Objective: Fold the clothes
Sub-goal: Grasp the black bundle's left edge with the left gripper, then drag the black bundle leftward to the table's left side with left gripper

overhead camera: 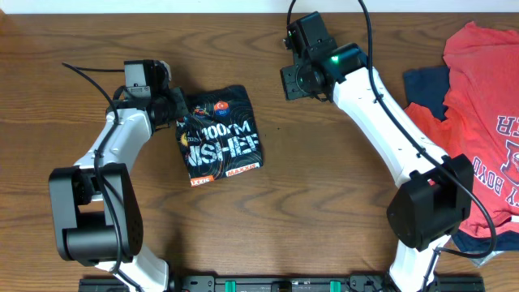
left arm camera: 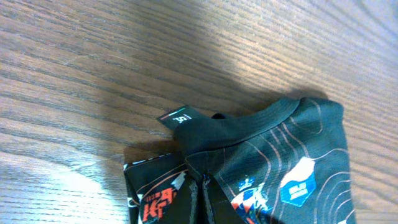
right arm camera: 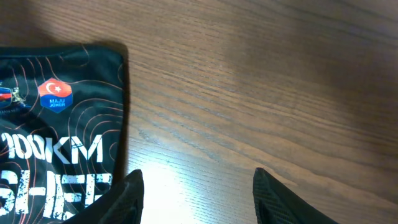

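Note:
The black shirt (overhead camera: 220,134) lies folded into a small rectangle left of the table's middle, with white "100KM" lettering facing up. My left gripper (overhead camera: 177,109) is at the shirt's upper left edge. In the left wrist view the collar, the label and the folded cloth (left arm camera: 280,155) bunch into the jaws (left arm camera: 205,205), which look shut on the shirt. My right gripper (overhead camera: 296,81) is open and empty, over bare wood to the right of the shirt. In the right wrist view its fingertips (right arm camera: 196,177) stand apart, with the shirt's corner (right arm camera: 56,155) at the left.
A pile of other clothes lies at the right edge: a red shirt with white lettering (overhead camera: 478,105) over a navy garment (overhead camera: 426,85). A black rail (overhead camera: 268,284) runs along the table's front edge. Both arm bases stand near the front.

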`<action>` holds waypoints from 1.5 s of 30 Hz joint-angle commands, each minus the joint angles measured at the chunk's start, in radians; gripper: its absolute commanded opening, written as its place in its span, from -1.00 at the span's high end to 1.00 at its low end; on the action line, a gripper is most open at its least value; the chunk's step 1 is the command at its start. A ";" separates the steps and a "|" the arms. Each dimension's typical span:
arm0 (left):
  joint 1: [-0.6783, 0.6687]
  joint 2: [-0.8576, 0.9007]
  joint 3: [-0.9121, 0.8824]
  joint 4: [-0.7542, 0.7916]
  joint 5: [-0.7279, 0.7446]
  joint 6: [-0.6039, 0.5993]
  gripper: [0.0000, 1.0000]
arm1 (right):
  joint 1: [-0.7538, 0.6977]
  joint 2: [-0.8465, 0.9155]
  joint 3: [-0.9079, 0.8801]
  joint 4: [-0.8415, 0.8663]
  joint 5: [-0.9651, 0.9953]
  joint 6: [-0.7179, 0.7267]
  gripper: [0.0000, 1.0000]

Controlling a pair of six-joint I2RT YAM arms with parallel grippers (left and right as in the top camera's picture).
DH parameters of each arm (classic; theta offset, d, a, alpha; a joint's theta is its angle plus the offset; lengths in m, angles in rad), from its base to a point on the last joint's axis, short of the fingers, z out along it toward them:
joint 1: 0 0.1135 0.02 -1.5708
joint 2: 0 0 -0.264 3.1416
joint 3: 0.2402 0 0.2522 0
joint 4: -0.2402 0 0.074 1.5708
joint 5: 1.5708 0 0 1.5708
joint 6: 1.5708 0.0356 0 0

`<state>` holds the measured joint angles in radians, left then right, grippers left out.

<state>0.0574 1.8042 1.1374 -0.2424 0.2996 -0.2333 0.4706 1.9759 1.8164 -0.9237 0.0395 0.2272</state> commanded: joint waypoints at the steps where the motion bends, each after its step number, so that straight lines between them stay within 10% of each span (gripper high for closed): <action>1: 0.013 -0.081 0.003 0.004 -0.001 -0.034 0.88 | 0.000 -0.006 0.003 -0.006 0.017 0.008 -0.09; 11: 0.022 -0.119 -0.024 -0.106 -0.154 -0.033 0.87 | -0.001 -0.006 0.003 -0.006 0.016 0.008 -0.09; 19: 0.025 0.008 -0.026 -0.116 -0.154 -0.030 -0.26 | -0.001 -0.006 0.003 -0.019 0.016 0.008 -0.10; 30: 0.035 0.022 -0.029 -0.126 0.011 -0.031 -0.60 | -0.001 -0.006 0.003 -0.026 0.016 0.008 -0.10; 40: 0.036 0.182 -0.029 -0.053 0.163 -0.031 -0.57 | -0.001 -0.006 0.003 -0.039 0.016 0.008 -0.11; 43: 0.036 0.209 -0.029 -0.019 0.164 -0.029 -0.05 | -0.001 -0.006 0.003 -0.039 0.017 0.008 -0.11; 45: 0.036 0.210 -0.029 0.008 0.164 0.003 0.74 | -0.002 -0.006 0.003 -0.039 0.017 0.008 -0.11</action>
<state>0.0956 1.9511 1.1301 -0.2337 0.4377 -0.2600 0.4706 1.9762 1.8164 -0.9611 0.0456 0.2272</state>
